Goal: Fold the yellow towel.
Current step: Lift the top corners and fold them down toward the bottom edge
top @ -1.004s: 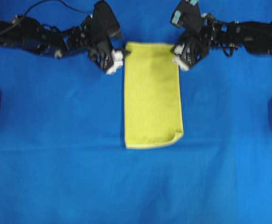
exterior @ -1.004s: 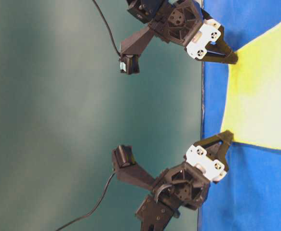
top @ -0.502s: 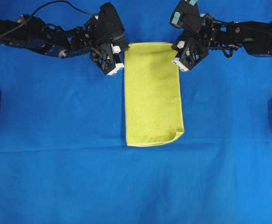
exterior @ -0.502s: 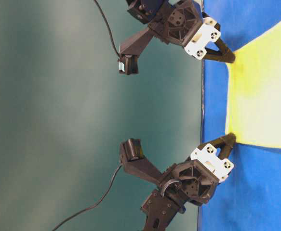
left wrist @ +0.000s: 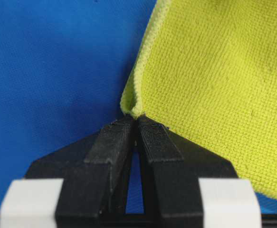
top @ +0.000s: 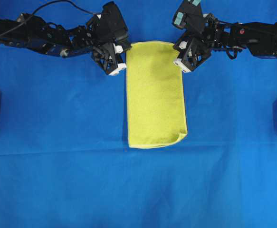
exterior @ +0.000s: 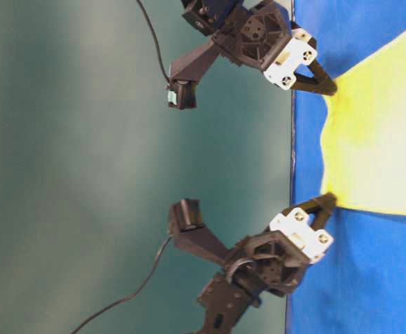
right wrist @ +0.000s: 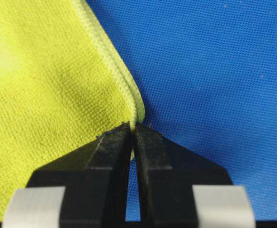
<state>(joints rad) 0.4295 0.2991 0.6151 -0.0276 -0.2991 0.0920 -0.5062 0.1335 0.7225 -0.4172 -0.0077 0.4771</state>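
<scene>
The towel (top: 155, 95), folded into a long yellow strip, lies flat in the middle of the blue worktop (top: 57, 166), its far end between the two arms and one near corner slightly curled. The left claw (left wrist: 137, 124) is clenched on the towel's far left corner, puckering the hem, and the right claw (right wrist: 131, 129) is clenched on the far right corner at the stitched edge. A second ago both claws stood wide open beside those corners; now they have snapped shut on them, and the far edge bows slightly between the grips.
</scene>
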